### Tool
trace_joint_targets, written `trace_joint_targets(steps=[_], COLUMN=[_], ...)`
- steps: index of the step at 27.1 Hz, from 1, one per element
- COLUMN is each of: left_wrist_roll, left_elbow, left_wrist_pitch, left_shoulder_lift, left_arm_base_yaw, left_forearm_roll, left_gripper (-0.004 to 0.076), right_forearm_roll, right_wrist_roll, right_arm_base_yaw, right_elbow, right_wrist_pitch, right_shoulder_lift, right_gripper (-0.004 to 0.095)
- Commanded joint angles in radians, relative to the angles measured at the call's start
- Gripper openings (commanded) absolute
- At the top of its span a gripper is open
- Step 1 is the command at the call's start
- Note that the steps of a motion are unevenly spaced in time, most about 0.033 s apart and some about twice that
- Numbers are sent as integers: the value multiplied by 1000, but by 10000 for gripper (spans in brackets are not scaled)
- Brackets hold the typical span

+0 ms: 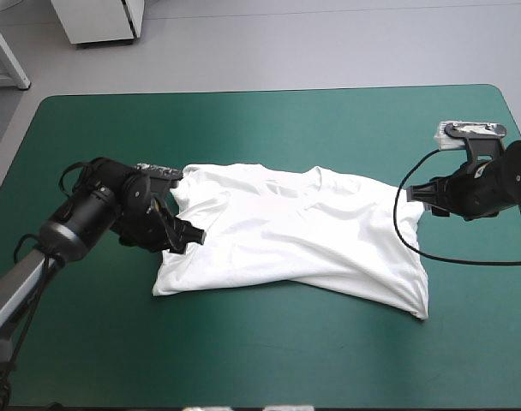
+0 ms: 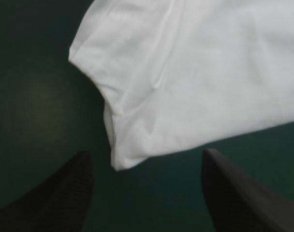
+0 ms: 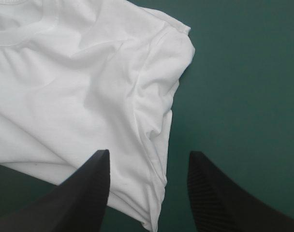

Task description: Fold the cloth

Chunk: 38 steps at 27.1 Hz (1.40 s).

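Note:
The white T-shirt [image 1: 295, 235] lies spread on the teal-green cover, rumpled, with its collar [image 3: 11, 35] toward the far edge. My left gripper [image 1: 190, 235] is well above the shirt's left side. In the left wrist view the left gripper [image 2: 146, 153] stands open, and a corner of the shirt [image 2: 195, 87] lies just ahead of the gap between its fingers. My right gripper [image 1: 422, 201] is at the shirt's right edge. It [image 3: 149, 153] is open too, with the wrinkled sleeve [image 3: 152, 96] lying well below its black fingers [image 3: 91, 186].
Bare teal-green cover [image 1: 269, 120] surrounds the shirt on all sides, with the widest strip toward the table's left edge.

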Motion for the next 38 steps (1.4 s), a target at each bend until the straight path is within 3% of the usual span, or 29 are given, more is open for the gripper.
trace_joint_targets(steps=[1,13,28,31,32,33,34,38], left_wrist_roll=[-67,-152,-115,-115,-117,-117,-117,-112], left_elbow=[50,348,370,370,370,370,370,370], left_wrist_pitch=[-22,-248,-347,-360,-372,-376,-379,-380], left_shoulder_lift=[-70,-68,59,81,81,79,79,79], left_arm_base_yaw=[-4,10,84,84,84,84,84,84], left_forearm_roll=[-14,-14,-11,-11,-11,-11,-11,-9], left_gripper=[473,466,407,287,114,31,-3,-9], right_forearm_roll=[-4,4,3,5,12,12,16,41], right_wrist_roll=[-10,-8,-8,-6,-4,0,0,4], right_arm_base_yaw=[-5,-5,-5,-5,-5,-5,-5,-5], right_elbow=[-32,-32,-32,-32,-28,-26,-14,92], right_wrist_pitch=[3,3,3,3,3,3,3,1], right_shoulder_lift=[-28,-28,-28,-28,-28,-28,-30,-32], right_gripper=[458,458,458,458,458,458,458,459])
